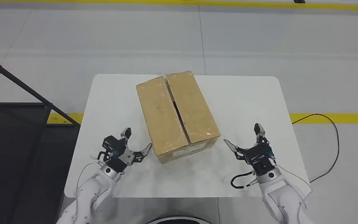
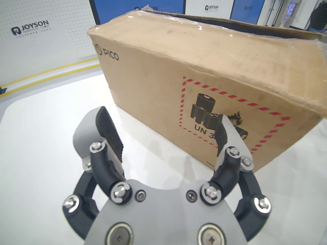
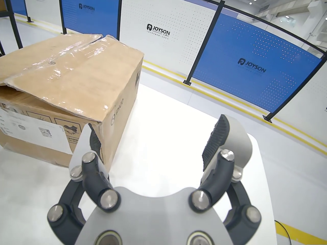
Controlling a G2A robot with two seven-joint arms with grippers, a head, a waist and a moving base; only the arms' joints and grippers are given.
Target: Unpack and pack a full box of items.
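Left gripper (image 1: 138, 140) (image 2: 162, 118): positioned over the near-left part of the rounded white table (image 1: 246, 101), fingers spread wide, nothing between them, one fingertip close to the near-left corner of the box. Right gripper (image 1: 242, 135) (image 3: 157, 122): over the near-right part of the table, fingers spread wide, holding nothing, just beside the box's near-right corner. Brown rectangular cardboard box (image 1: 176, 115) (image 2: 204, 59) (image 3: 76, 77): stands at the table centre between both grippers, turned slightly askew. Top flaps are folded down, meeting along a centre seam, with glossy clear tape on them.
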